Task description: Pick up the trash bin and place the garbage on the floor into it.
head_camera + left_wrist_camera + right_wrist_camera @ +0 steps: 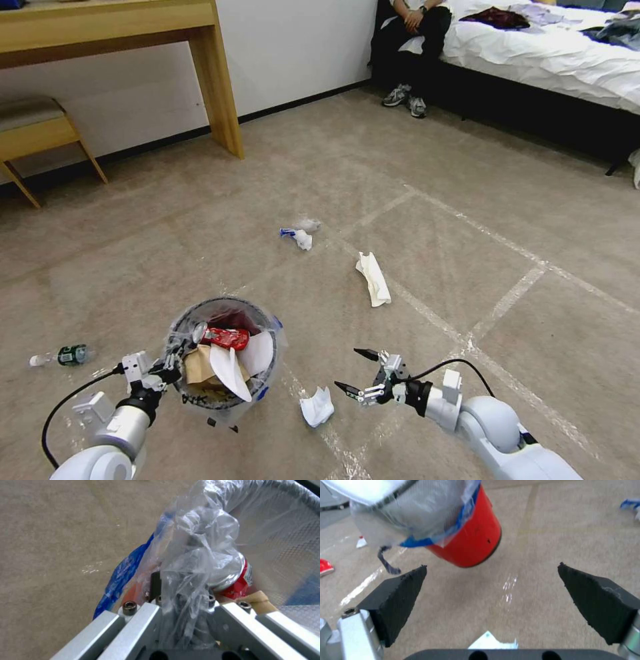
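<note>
The trash bin, grey-rimmed and lined with crinkly clear plastic, hangs tilted just above the floor; its red base faces the right wrist view. My left gripper is shut on the bin's rim and liner. Inside lie a red can, a brown paper bag and a white slipper. My right gripper is open, empty, just right of a white tissue on the carpet. More garbage lies around: a white slipper, a blue-white wrapper, a small bottle.
A wooden desk and stool stand against the wall at the far left. A bed with a person seated on its edge fills the far right. White tape lines cross the open carpet between.
</note>
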You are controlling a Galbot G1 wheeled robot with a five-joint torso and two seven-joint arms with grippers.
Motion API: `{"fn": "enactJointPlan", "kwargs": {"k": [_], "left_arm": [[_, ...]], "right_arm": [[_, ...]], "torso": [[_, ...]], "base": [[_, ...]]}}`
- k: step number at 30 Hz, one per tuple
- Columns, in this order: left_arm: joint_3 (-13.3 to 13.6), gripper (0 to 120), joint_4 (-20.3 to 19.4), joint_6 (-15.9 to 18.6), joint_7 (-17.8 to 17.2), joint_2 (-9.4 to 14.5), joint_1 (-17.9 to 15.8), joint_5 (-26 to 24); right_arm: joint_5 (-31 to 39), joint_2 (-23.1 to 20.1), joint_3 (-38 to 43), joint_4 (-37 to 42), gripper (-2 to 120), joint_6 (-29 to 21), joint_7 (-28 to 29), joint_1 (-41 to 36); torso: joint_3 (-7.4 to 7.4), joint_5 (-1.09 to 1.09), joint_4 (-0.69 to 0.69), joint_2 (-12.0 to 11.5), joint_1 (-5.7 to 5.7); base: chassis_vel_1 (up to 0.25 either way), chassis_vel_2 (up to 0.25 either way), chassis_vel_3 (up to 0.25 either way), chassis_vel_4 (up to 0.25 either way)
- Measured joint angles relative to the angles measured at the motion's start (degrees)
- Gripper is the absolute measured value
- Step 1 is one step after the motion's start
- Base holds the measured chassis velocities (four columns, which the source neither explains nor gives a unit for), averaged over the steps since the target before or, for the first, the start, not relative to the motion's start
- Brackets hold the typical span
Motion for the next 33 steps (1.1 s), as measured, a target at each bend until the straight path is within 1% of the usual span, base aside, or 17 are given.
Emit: {"fn": "enactJointPlan", "kwargs": {"k": [5, 7, 11, 12, 18, 28, 33], "left_arm": [[-0.93, 1, 0.88, -0.09, 0.67, 0.36, -0.37, -0.18], [-1.37, 1, 1.37, -0.21, 0.76, 0.29, -1.23, -0.81], [-1.32, 1, 2.15, -0.24, 0.54, 0.12, -2.25, -1.23], [-1.04, 1, 2.86, -0.27, 0.38, 0.12, -2.83, -1.25], [-0.66, 1, 4.98, -0.66, 0.51, 0.24, -3.99, -1.25], [-0.56, 1, 7.93, -1.85, 2.17, 0.08, -3.99, -1.01], [-0.41, 1, 8.69, -2.05, 2.48, -0.04, -4.64, -0.87]], "right_arm": [[0.32, -0.87, -2.73, -2.45, 100, -0.2, 0.79, 2.4], [0.72, -1.35, -4.85, -4.1, 100, -0.5, 1.01, 4.33], [1.05, -1.43, -7.02, -5.94, 100, -0.85, 1.15, 6.5], [1.16, -1.22, -8.64, -7.42, 100, -1.1, 1.15, 7.94], [1.16, -0.25, -12.45, -11.01, 100, -1.34, 1.08, 10.69], [1.11, 0.99, -15.97, -14.39, 100, -1.84, 0.68, 12.75], [1.23, 2.82, -17.93, -17.08, 100, -2.38, 0.02, 13.83]], "torso": [[0.0, -0.01, 0.0, 0.0, 0.0], [0.0, 0.0, 0.0, 0.0, 0.0], [0.0, 0.0, 0.0, 0.0, 0.0], [0.0, 0.0, 0.0, 0.0, 0.0], [0.0, 0.0, 0.0, -0.02, 0.01], [0.0, -0.01, 0.0, -0.02, 0.0], [0.0, 0.0, 0.0, -0.02, 0.0]], "base": [[0.0, 0.0, 0.0, 0.0], [0.0, 0.0, 0.0, 0.0], [0.0, 0.0, 0.0, 0.0], [0.0, 0.0, 0.0, 0.0], [0.0, 0.0, 0.0, 0.0], [0.0, 0.0, 0.0, 0.0], [0.0, 0.0, 0.0, 0.0]]}}
